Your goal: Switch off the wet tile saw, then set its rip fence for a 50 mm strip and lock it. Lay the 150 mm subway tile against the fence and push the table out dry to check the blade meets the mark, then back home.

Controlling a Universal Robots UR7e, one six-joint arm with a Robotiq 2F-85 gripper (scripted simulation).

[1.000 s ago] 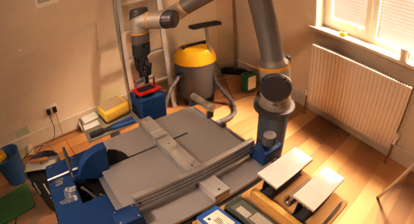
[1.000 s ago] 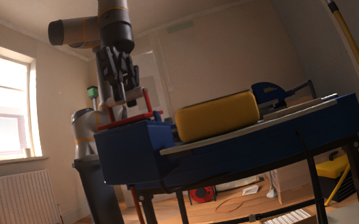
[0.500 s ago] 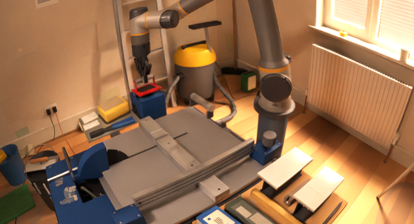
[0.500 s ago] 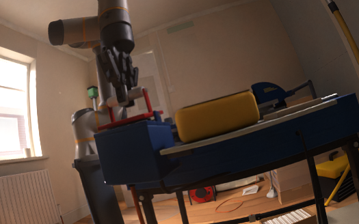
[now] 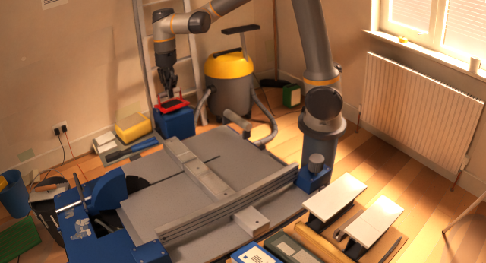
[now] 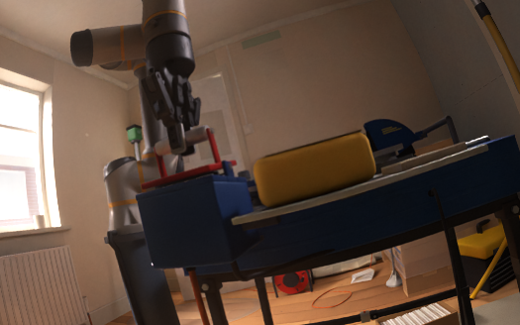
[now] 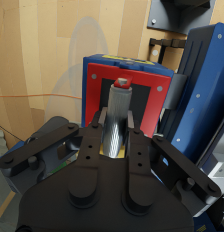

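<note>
The saw's switch box is a blue housing with a red-framed black panel at the far end of the saw table. A grey cylindrical switch handle stands up from that panel on a red bracket, and my gripper is closed around it from above. The grey rip fence lies across the sliding table. The blade sits under a blue guard at the near left. White tiles rest on stands to the right.
A yellow shop vacuum stands behind the saw with its hose curling to the table. A ladder leans on the wall beside the switch box. A yellow sponge and a chisel lie on the left tray.
</note>
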